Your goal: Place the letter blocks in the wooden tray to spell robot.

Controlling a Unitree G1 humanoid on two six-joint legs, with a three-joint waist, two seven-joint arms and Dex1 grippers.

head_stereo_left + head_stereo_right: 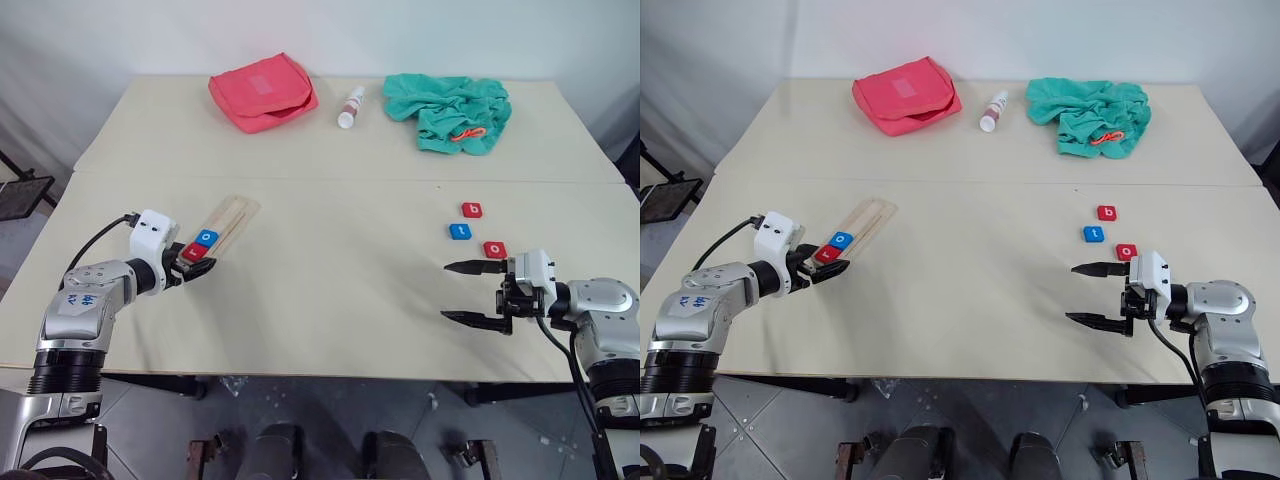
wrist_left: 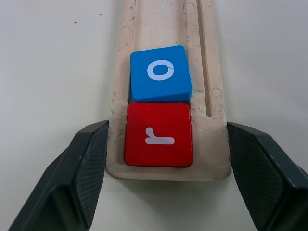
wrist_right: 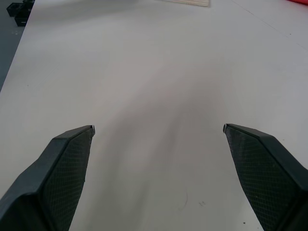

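The long pale-wood grooved tray (image 1: 222,222) at nine o'clock holds the red square r block (image 2: 159,134) and blue o block (image 2: 160,73). The left gripper (image 2: 166,168) has its fingers wide astride the tray's end; closing could shove the tray. Red b (image 1: 472,210), blue t (image 1: 459,231) and red o (image 1: 495,249) blocks wait on the surface at three o'clock, by the right gripper (image 1: 472,293), fingers wide and empty.

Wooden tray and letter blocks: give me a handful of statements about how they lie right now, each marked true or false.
1. The wooden tray holds two blocks, the red r block and the blue o block. True.
2. The r block sits at the tray's end nearest the left gripper. True.
3. The left gripper is shut on the r block. False: its fingers stand open on either side of the tray's end.
4. The red b block, blue t block and red o block lie on the table, outside the tray. True.
5. The right gripper holds the t block. False: it is open and empty.
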